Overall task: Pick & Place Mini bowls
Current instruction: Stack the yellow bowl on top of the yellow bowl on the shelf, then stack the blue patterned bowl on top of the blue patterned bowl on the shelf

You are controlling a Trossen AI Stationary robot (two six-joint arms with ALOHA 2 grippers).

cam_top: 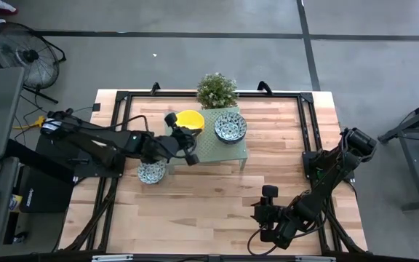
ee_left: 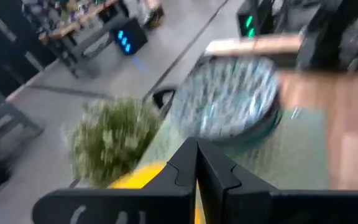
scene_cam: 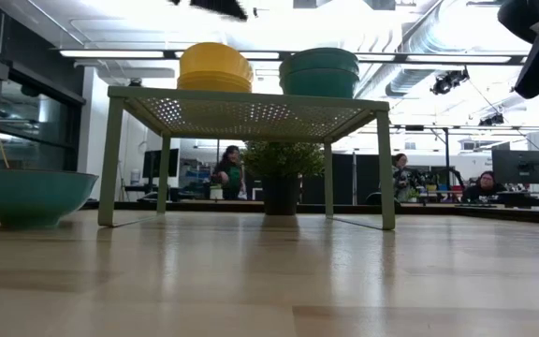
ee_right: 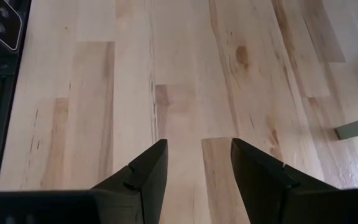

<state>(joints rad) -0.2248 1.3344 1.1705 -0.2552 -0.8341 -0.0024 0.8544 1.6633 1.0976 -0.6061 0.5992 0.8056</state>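
Two dark two-finger grippers are in sight: the left gripper (cam_top: 193, 155) and the right gripper (cam_top: 262, 216).

Just beside the left gripper, one stack of plain bright yellow shallow round bowls (cam_top: 190, 118) stands on one pale green perforated metal stand (cam_top: 220, 151); how many bowls make up that stack cannot be told.

One stack of white bowls with a dense dark blue-green pattern (cam_top: 230, 126) stands a little beyond the same gripper, its number likewise unclear.

One single patterned bowl (cam_top: 151, 172) sits on one light wooden table (cam_top: 217, 200), near the left gripper's arm.

One small green potted plant (cam_top: 217, 89) stands past both stacks.
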